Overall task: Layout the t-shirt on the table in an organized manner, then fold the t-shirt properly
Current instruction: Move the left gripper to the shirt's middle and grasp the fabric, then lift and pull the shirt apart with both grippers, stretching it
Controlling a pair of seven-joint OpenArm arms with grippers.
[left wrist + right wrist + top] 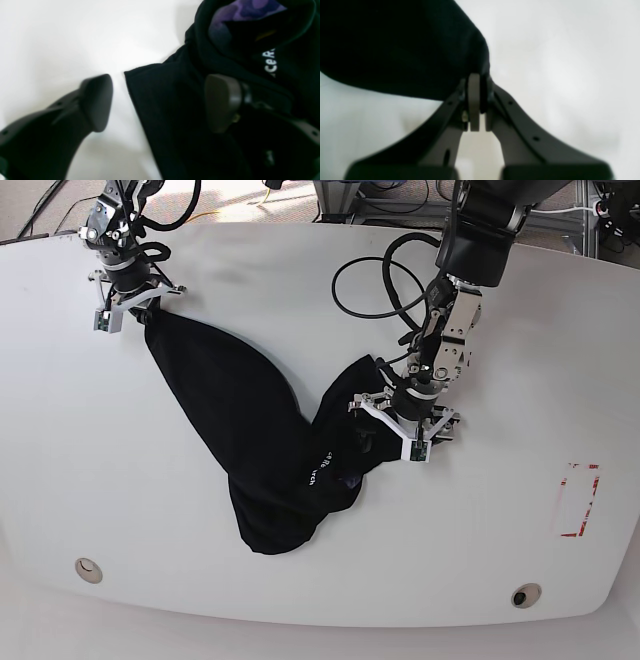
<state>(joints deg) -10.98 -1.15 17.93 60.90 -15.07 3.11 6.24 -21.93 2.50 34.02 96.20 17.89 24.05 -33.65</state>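
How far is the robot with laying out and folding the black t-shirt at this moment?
Done: nothing looks finished; the t-shirt lies stretched but bunched on the table. In hand: the right gripper is shut on one corner of the cloth, and the left gripper, jaws apart, straddles a cloth edge near the printed lettering without pinching it. Left: spreading it flat and every fold.
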